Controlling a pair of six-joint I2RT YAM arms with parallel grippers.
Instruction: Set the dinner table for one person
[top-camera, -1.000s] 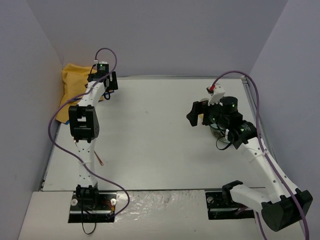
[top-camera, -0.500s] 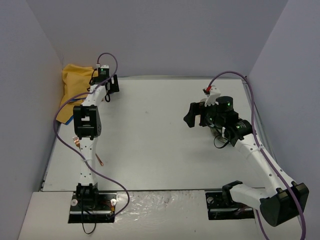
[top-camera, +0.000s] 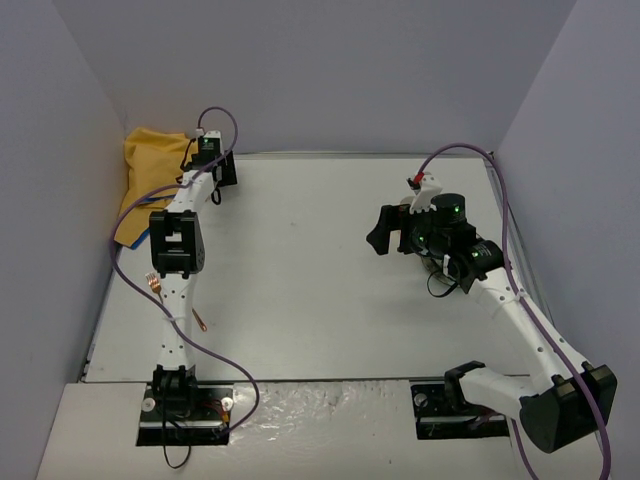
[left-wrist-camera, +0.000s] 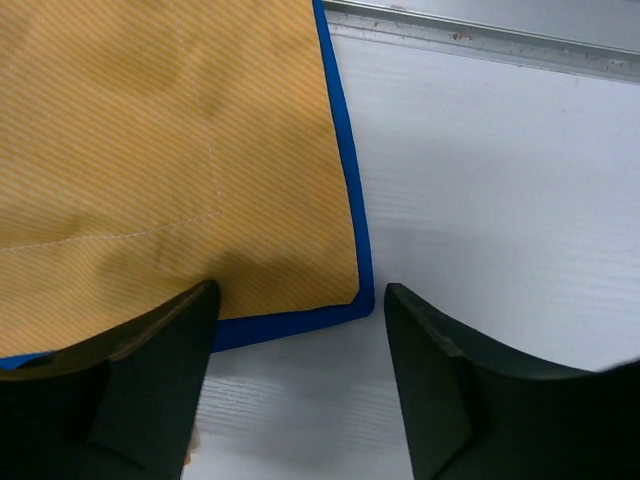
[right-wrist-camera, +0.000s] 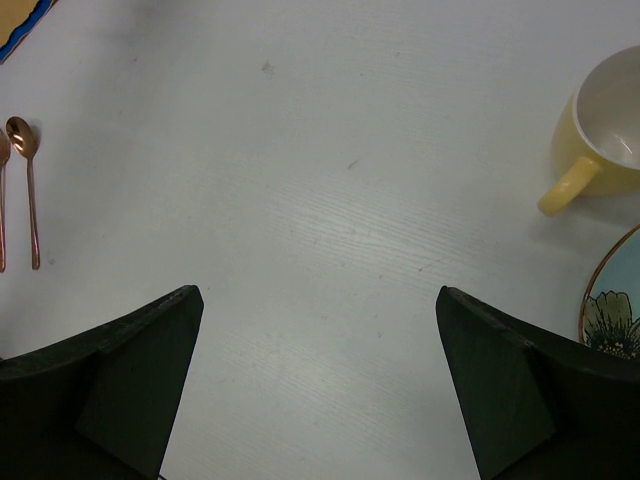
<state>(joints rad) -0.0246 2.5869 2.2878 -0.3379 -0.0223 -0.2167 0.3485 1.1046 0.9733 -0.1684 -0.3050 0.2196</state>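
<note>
1. Left gripper (left-wrist-camera: 297, 300): fingers apart, poised over the blue-edged corner of one orange-yellow cloth (left-wrist-camera: 150, 150).
2. Right gripper (right-wrist-camera: 318, 300): fingers spread wide above bare tabletop.
3. One white dinner table (top-camera: 300, 260) lies under both arms, between lavender walls (top-camera: 300, 70). The cloth sits at its far left corner.
4. On the table are one copper spoon (right-wrist-camera: 25, 190), a second copper utensil (right-wrist-camera: 1, 230) cut off at the frame edge beside it, one yellow mug (right-wrist-camera: 605, 120), and one floral plate (right-wrist-camera: 600, 300) near the mug.

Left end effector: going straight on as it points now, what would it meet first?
Probably the blue-edged corner of the orange cloth, which sits framed by the open left end effector and lies on the white table. How far off it is cannot be judged.
</note>
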